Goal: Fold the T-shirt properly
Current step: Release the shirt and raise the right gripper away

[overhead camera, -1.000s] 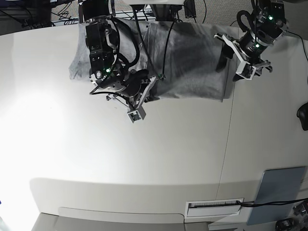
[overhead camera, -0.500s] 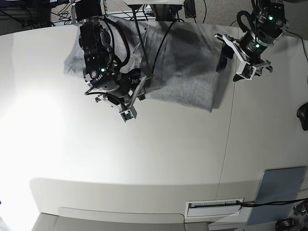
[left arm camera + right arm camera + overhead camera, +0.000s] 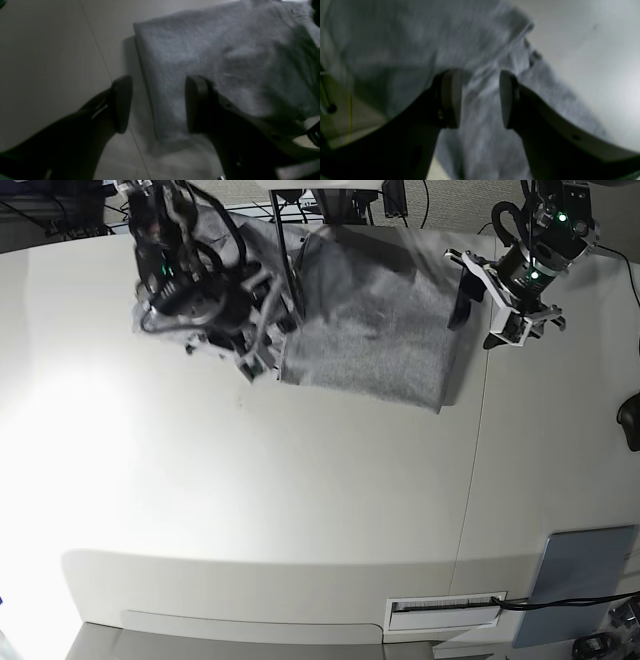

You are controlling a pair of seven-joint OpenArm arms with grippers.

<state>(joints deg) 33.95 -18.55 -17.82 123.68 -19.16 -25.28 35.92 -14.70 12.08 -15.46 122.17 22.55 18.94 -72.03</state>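
Observation:
The grey T-shirt (image 3: pixel 375 330) lies part-folded at the far middle of the white table (image 3: pixel 300 500), a sleeve poking out at the left. My right gripper (image 3: pixel 252 352) hovers over its left part; in the right wrist view the gripper (image 3: pixel 478 98) is open above rumpled, blurred T-shirt cloth (image 3: pixel 395 45), gripping nothing. My left gripper (image 3: pixel 483 310) stands at the shirt's right edge. Seen from the left wrist, that gripper (image 3: pixel 158 105) is open and straddles the folded edge of the T-shirt (image 3: pixel 225 50), one finger over the cloth and the other over bare table.
A flat grey-blue pad (image 3: pixel 583 580) lies at the near right corner beside a white slotted strip (image 3: pixel 445 610). A seam (image 3: pixel 478 450) runs down the table. A black object (image 3: pixel 630 420) sits at the right edge. Cables hang behind the shirt.
My right gripper opened, let go of the shirt and moved up and left. The shirt's near-left edge shifted and now lies slack. The left arm has not moved.

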